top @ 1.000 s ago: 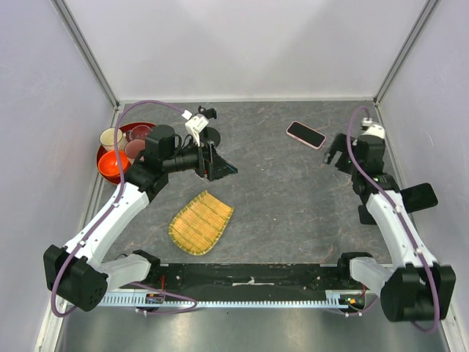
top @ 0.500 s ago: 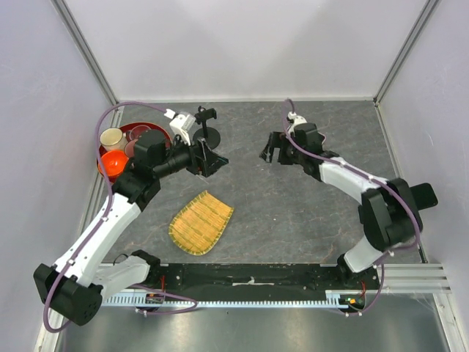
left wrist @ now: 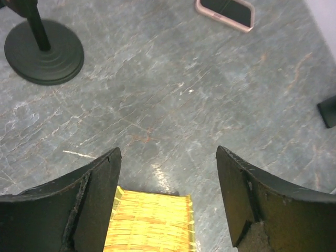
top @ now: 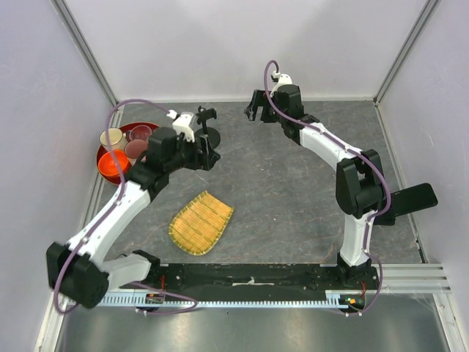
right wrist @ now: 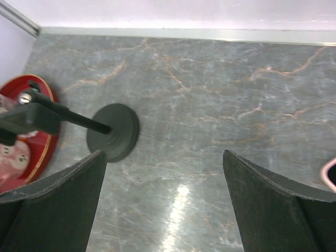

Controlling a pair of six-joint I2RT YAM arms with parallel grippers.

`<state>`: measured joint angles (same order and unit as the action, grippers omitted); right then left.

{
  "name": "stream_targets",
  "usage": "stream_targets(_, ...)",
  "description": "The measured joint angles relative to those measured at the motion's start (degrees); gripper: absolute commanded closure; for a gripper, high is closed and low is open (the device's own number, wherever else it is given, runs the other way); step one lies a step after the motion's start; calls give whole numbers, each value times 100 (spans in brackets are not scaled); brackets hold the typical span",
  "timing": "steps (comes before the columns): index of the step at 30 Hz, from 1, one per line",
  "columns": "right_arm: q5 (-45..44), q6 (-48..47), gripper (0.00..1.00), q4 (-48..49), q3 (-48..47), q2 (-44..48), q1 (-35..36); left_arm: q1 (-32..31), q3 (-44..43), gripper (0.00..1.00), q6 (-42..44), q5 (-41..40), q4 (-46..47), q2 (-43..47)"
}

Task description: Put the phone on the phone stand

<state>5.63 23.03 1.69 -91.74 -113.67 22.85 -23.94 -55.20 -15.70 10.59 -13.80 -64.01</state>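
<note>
The phone, black screen with a pale pink rim, lies flat on the table at the top of the left wrist view (left wrist: 226, 10). Its pink edge shows at the right border of the right wrist view (right wrist: 331, 176). In the top view my right arm covers it. The phone stand (top: 207, 126) stands upright at the back left, with its disc base in the left wrist view (left wrist: 44, 52) and the right wrist view (right wrist: 113, 131). My left gripper (top: 207, 155) (left wrist: 168, 152) is open and empty, just in front of the stand. My right gripper (top: 255, 108) (right wrist: 164, 155) is open and empty, to the right of the stand.
A red tray (top: 100, 152) with cups and an orange bowl sits at the far left. A yellow bamboo mat (top: 201, 221) (left wrist: 149, 223) lies in the near middle. A flat black object (top: 414, 198) lies by the right wall. The back wall is close behind the right gripper.
My right arm swung from the right side across the phone to the back middle, near the stand. My left gripper moved back and down toward the stand's base.
</note>
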Motion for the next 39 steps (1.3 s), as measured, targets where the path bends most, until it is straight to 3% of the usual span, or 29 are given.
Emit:
stream_targets(3, -81, -297, 2, -103, -9, -22, -59, 90, -509, 42, 90, -155, -297, -793)
stream_targets(11, 20, -616, 2, 297, 1266, 66, -461, 450, -1921, 36, 535, -1257, -472, -2433)
stream_targets(18, 35, -702, 2, 588, 2199, 614, -802, 448, -2920, 40, 898, -1923, -409, -3447)
stream_targets(34, 203, -704, 2, 1123, 2201, 839, -953, 448, -3143, 63, 1128, -2251, -319, -3886)
stream_targets(39, 205, -704, 2, 1132, 2201, 839, -953, 450, -3226, 84, 1259, -2258, -315, -3989)
